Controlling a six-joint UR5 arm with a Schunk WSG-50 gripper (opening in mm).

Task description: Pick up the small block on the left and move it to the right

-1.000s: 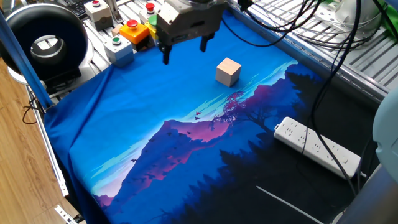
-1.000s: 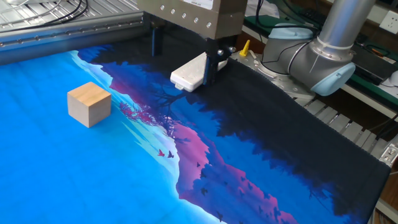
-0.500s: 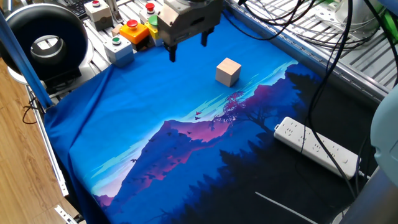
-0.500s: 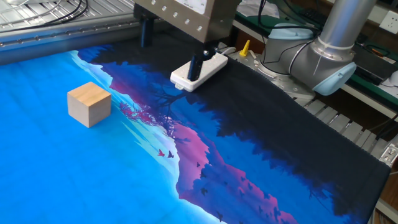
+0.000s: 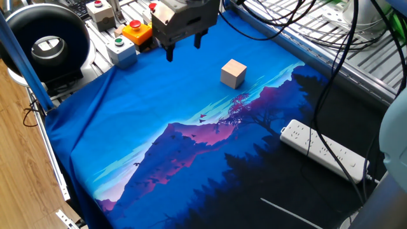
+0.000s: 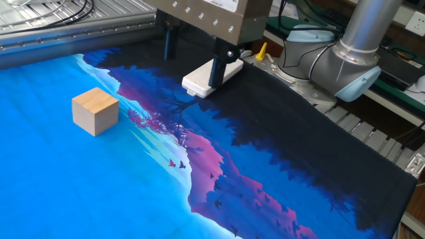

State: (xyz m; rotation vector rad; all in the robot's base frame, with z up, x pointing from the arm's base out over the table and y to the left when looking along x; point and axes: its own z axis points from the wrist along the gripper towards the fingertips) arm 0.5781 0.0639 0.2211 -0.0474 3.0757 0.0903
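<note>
The small block [image 5: 233,73] is a plain light tan wooden cube resting on the blue part of the printed cloth; it also shows in the other fixed view [image 6: 95,111]. My gripper [image 5: 183,49] hangs above the cloth behind and to the left of the block, well apart from it. Its two dark fingers [image 5: 169,53] are spread open with nothing between them. In the other fixed view the gripper [image 6: 194,58] is at the top, in front of the power strip.
A white power strip [image 5: 324,151] lies on the dark part of the cloth, also in the other view [image 6: 207,78]. Button boxes, grey [image 5: 122,51] and yellow [image 5: 137,32], stand beyond the cloth's far left edge. A black round device [image 5: 44,41] and cables are nearby.
The gripper has shifted a little to the left and back above the cloth, still open. The block has not moved.
</note>
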